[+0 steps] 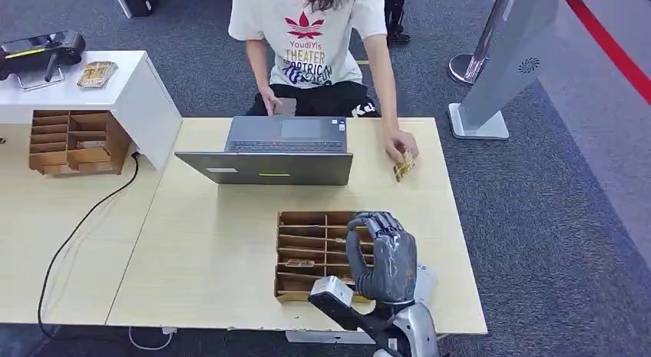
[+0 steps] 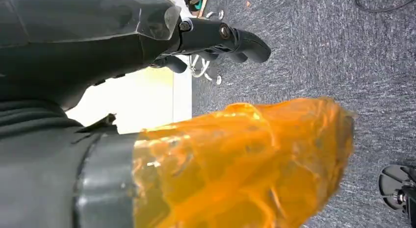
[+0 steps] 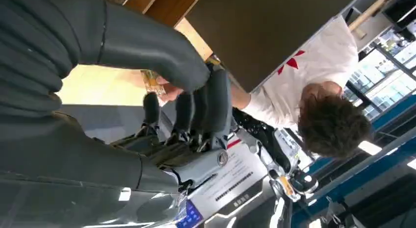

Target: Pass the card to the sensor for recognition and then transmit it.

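Right hand raised over the wooden card organizer, fingers apart, grasping nothing.

Head view: a person's hand holds the card at the desk's far edge, likely offering it. Left wrist view: left hand hangs over carpet, fingers loosely curled, holding nothing. Right wrist view: fingers point toward the card.

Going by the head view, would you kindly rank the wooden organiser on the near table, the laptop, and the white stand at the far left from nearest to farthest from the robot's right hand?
Measured from the right hand:
1. Wooden organiser, directly beneath and beside the hand.
2. Laptop, across the table, toward the person.
3. White stand, far left, beyond the other table.
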